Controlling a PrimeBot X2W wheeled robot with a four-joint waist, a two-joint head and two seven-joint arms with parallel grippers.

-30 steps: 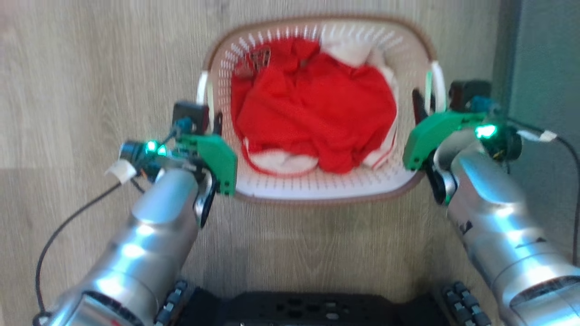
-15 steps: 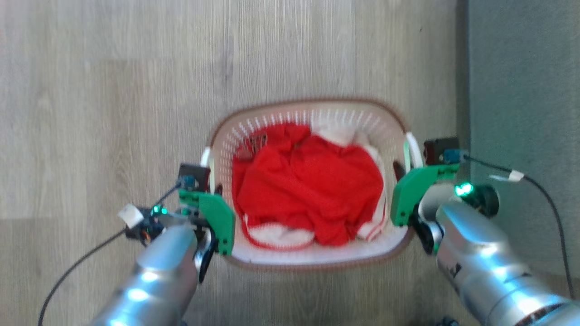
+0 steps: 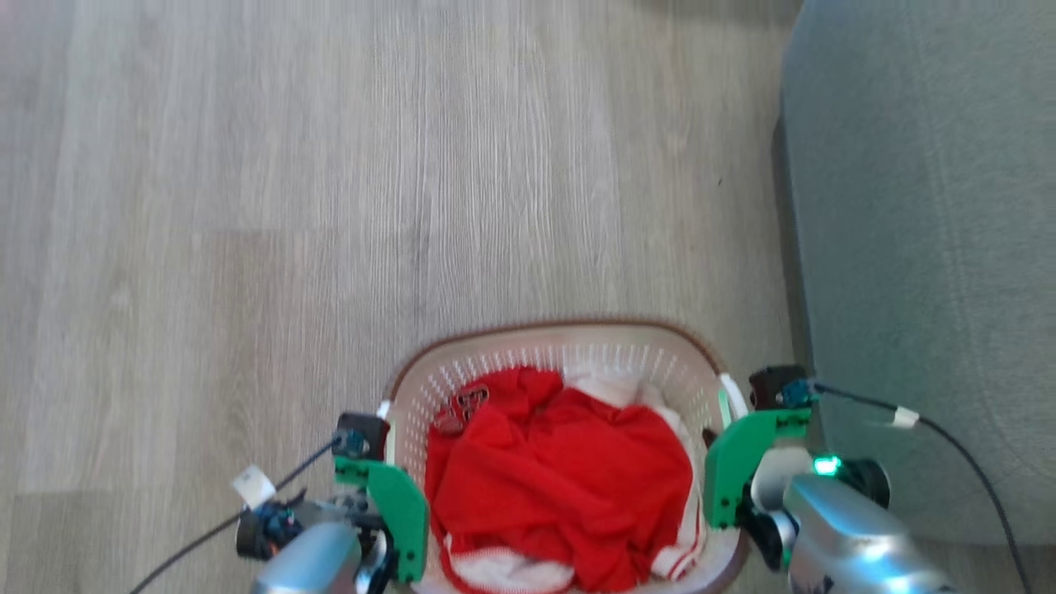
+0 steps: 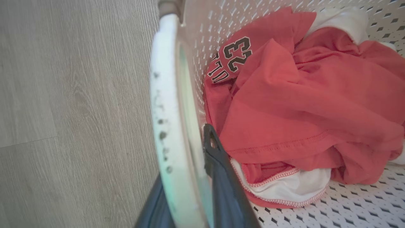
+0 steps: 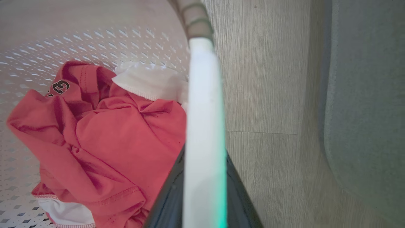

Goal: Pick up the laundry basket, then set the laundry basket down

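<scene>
Head view. A: the laundry basket (image 3: 544, 356) is sitting low in frame between both arms. Red clothes (image 3: 561, 470) are lying inside it. The wood floor (image 3: 247, 247) is lying all around, with a grey fabric surface (image 3: 924, 247) close on its right.

B: Jaws?

A: On the left gripper (image 4: 190, 164) they are clamping the left handle (image 4: 164, 95), one finger inside the wall and one outside. The right gripper (image 5: 205, 158) is gripping the right handle (image 5: 204, 95) likewise.

B: Step?

A: I am judging that the pick-up is under way, with both holds made. I cannot tell whether the base is clearing the floor.

B: The next move is calling for both arms travelling level together. Then they should be lowering evenly onto bare floor before the jaws part.
</scene>
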